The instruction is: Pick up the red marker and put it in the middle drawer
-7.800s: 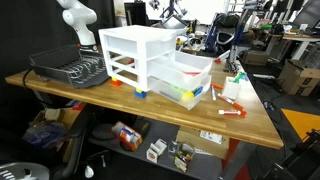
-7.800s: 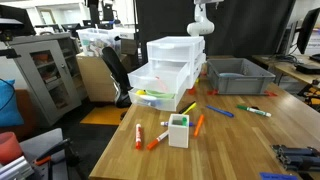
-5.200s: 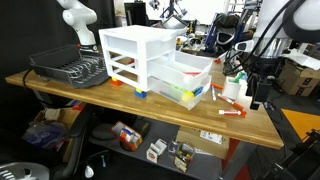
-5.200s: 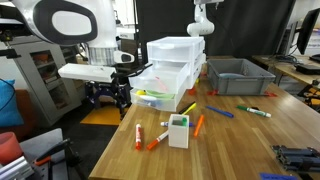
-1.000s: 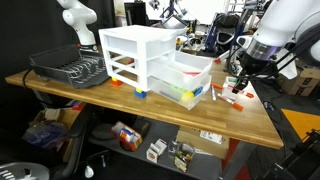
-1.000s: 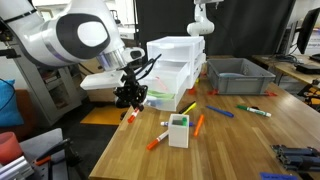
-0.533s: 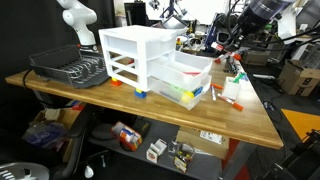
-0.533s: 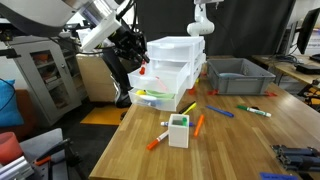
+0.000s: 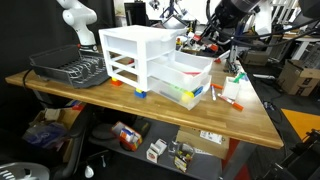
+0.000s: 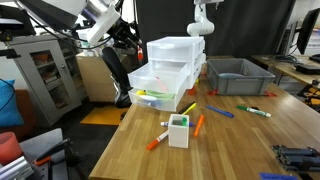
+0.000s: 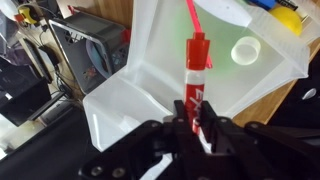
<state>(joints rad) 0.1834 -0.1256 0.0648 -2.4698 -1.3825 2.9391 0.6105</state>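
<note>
While the tool (image 11: 196, 128) clamps the red marker (image 11: 195, 70), it hangs over what seems the middle drawer (image 11: 125, 105).

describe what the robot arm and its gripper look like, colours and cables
The arm has smooth, rounded white shells with darker joints. The gripper is black and blocky, with two flat matte fingers in the wrist view. Thin dark cables run by the wrist in an exterior view. No markings are legible on the arm or gripper.

Wooden table (image 9: 250, 125) before a black curtain (image 10: 165, 20) (grey cabinet (image 10: 48, 72) alongside)
</note>
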